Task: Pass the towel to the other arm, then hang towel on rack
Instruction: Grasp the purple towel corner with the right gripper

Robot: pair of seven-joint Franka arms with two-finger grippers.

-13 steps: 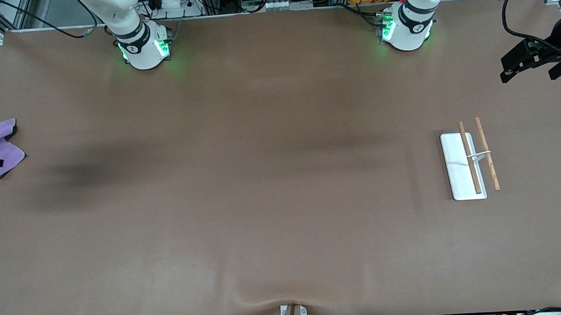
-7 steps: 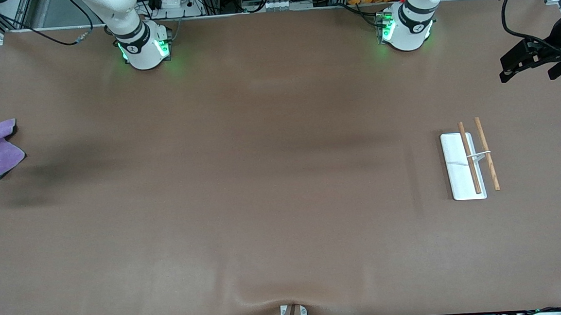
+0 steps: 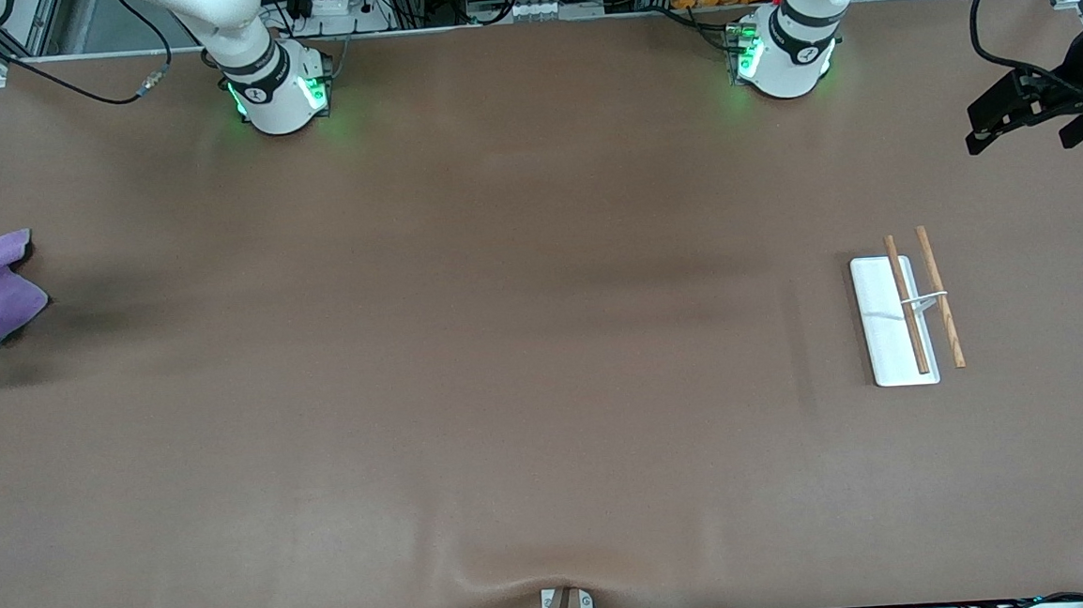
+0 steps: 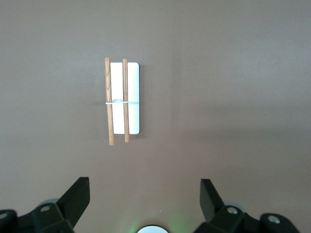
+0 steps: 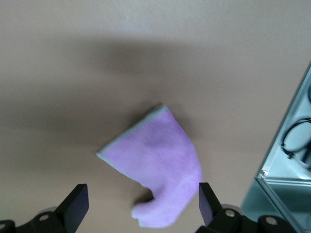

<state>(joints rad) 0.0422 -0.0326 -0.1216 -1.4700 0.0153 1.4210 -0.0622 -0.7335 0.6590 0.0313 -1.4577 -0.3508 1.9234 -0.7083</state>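
Both grippers stand with jaws wide and hold nothing: over the last second the right gripper (image 5: 141,213) has slid out past the front view's left edge, still over the table, until only a dark sliver shows beside the towel (image 3: 0,288), so the pickup looks unstarted. Its wrist view shows the towel lying crumpled just below, while the left gripper (image 4: 145,199) waits high over the rack (image 4: 124,99).
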